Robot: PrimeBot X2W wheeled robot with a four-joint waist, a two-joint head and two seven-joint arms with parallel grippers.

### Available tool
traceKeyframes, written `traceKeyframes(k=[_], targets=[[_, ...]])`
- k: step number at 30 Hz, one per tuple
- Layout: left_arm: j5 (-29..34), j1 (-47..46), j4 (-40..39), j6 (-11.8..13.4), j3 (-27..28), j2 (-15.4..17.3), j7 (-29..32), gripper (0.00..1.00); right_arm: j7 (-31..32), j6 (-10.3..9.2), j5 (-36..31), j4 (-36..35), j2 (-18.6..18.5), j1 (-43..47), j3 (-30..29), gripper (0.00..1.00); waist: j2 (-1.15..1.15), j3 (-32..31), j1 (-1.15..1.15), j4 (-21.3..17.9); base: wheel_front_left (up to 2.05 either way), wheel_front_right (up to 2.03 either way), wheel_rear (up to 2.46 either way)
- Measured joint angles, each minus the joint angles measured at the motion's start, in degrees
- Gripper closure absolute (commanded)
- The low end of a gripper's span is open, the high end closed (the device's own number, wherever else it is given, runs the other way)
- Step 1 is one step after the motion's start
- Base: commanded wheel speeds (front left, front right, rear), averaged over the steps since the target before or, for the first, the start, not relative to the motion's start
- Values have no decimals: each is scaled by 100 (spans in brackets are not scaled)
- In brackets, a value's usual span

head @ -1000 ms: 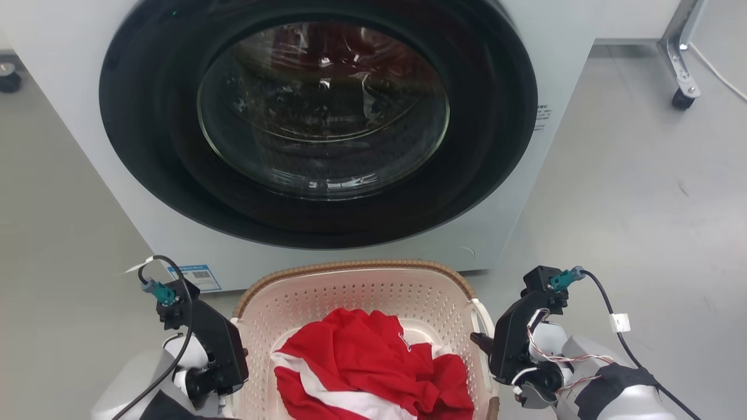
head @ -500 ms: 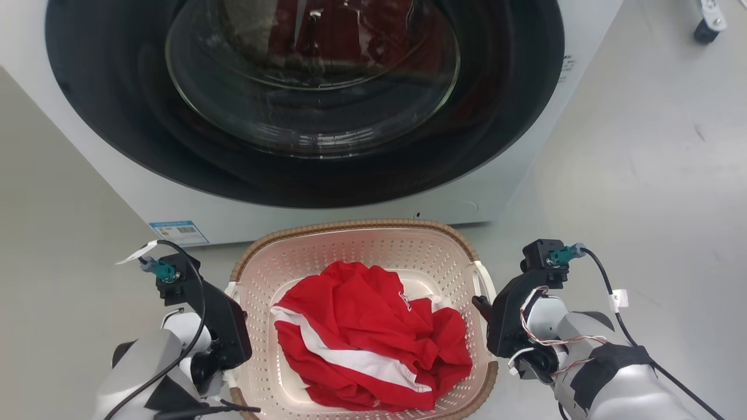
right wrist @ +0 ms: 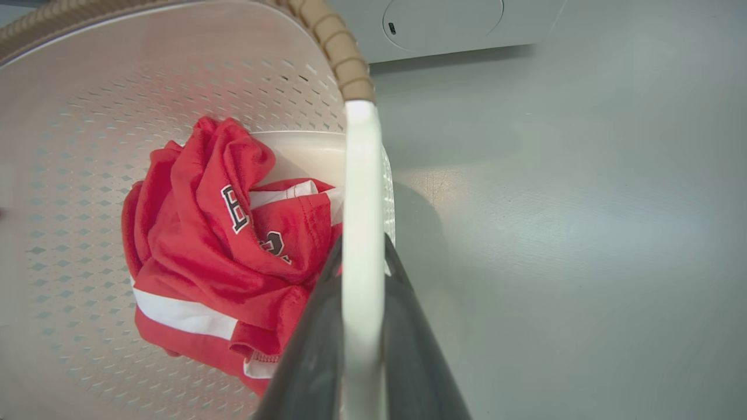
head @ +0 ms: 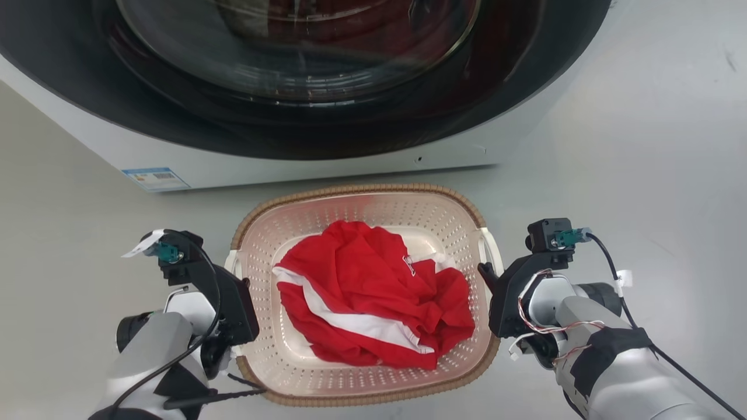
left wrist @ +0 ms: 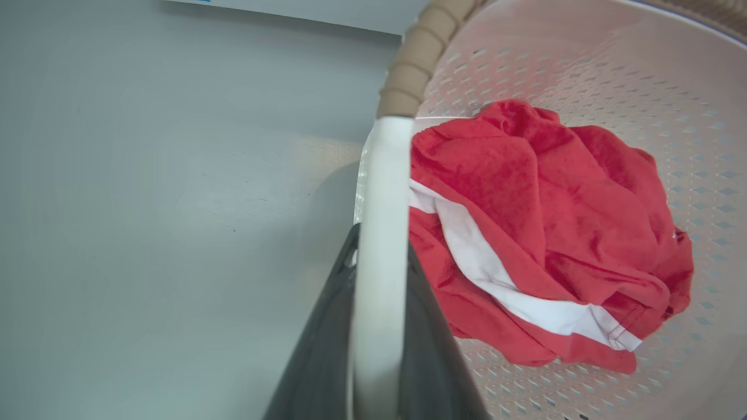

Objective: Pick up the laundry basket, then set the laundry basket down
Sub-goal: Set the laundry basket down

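Observation:
The laundry basket [head: 357,190], cream-white and perforated with a brown woven-look rim, lies in front of me on or just above the grey floor; I cannot tell which. Inside it is a crumpled red garment [head: 373,291] with a white stripe. My left gripper [head: 236,294] is shut on the basket's white left handle [left wrist: 379,192], which runs between its two dark fingers [left wrist: 327,326]. At the opposite side my right gripper [head: 488,279] is shut on the white right handle [right wrist: 362,175], held between dark fingers [right wrist: 408,326]. The basket's wall [left wrist: 583,76] and its wall [right wrist: 146,76] show in both wrist views.
A white washing machine [head: 327,160] with a large dark round door [head: 292,64] stands just beyond the basket, a strip of floor between them. Grey floor [head: 642,146] stretches out to the right and to the left [head: 70,233].
The whole head view has shifted: the machine sits higher in it and the basket now shows in full, with floor between the two. Both grippers keep their hold on the handles.

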Motion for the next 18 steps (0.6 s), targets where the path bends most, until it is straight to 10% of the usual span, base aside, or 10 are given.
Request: traceKeyframes(k=[18], targets=[[240, -437, -79, 104, -31, -59, -967, 100, -923, -19, -350, 92, -45, -495, 144, 100, 0, 1248, 0, 92, 0, 0, 0]])
